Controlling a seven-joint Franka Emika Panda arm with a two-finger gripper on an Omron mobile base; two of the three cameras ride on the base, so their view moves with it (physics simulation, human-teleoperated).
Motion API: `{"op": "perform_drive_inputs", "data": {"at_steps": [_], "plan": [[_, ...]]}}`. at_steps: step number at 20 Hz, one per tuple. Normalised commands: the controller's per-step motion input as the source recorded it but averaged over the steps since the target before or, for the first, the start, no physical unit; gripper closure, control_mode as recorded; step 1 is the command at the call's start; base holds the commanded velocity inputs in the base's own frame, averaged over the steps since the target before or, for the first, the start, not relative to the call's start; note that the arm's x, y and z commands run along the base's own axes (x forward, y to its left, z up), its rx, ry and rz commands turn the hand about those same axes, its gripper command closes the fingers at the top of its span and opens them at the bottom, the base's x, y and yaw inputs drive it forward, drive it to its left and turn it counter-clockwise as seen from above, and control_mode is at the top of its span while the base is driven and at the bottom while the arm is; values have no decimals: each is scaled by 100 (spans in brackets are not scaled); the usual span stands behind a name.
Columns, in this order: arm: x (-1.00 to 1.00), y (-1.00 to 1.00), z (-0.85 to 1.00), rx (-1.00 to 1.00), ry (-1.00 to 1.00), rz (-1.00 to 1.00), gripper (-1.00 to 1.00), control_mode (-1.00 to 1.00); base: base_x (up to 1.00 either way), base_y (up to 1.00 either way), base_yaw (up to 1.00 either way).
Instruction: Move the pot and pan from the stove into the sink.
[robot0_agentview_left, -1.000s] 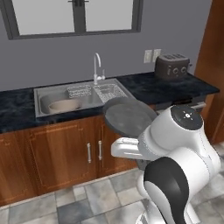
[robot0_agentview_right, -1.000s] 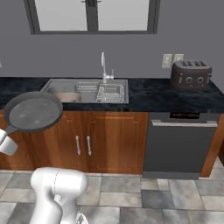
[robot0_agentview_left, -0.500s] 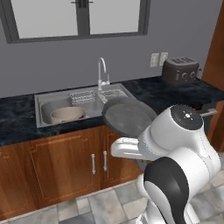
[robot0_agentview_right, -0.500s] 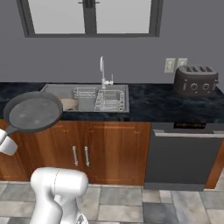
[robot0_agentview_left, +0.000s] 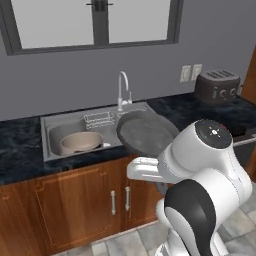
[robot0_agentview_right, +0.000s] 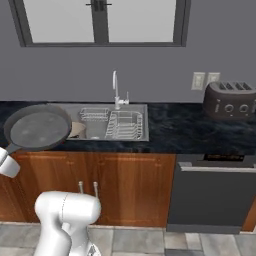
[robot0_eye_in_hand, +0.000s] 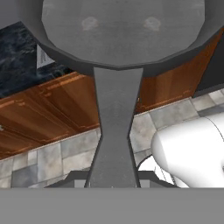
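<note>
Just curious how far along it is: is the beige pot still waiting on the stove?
No, the pot already sits inside the sink, left of the wire rack.

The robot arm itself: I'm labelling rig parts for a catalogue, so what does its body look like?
The arm is built of glossy white, rounded, bulbous shells joined by black bands. One joint carries a round dark grey cap with small white marks on it. No loose cables show. The dark finger tips of the hand are small and dark grey.

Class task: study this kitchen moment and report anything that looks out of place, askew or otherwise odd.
Only the pan stands out: it hangs in mid-air before the counter, held by its handle in the gripper. The pot sits in the sink; nothing looks spilled or damaged.
</note>
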Motion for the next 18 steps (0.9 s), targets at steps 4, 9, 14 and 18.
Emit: {"op": "perform_drive_inputs", "data": {"at_steps": [4, 9, 14, 18], "plan": [[0, 0, 0, 0, 0, 0, 100, 100, 50, 33, 0], [0, 0, 0, 0, 0, 0, 100, 100, 50, 34, 0], [0, 0, 0, 0, 0, 0, 100, 100, 52, 38, 0], [0, 0, 0, 0, 0, 0, 100, 100, 50, 37, 0]]}}
